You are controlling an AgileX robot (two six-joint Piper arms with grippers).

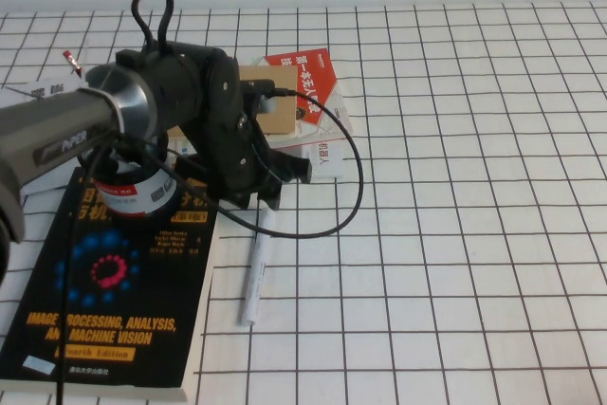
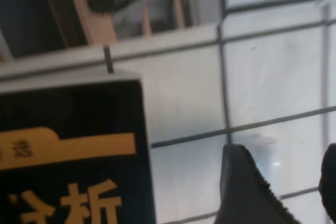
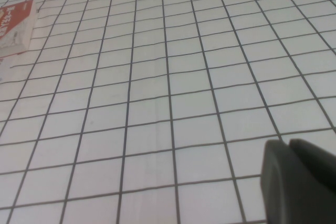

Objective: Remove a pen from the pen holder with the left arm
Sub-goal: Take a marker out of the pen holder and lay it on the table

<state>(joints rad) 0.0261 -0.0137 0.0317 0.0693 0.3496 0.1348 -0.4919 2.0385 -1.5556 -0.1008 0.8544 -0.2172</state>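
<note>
One pen beneath left gripper's jaws

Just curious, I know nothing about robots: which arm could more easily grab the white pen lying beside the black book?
Left. The left gripper hangs open just above the pen's far end; the right gripper shows only in its own camera, over gridded table.

You have one white pen, one pen holder, one black book and one red-and-white book on the bench.
</note>
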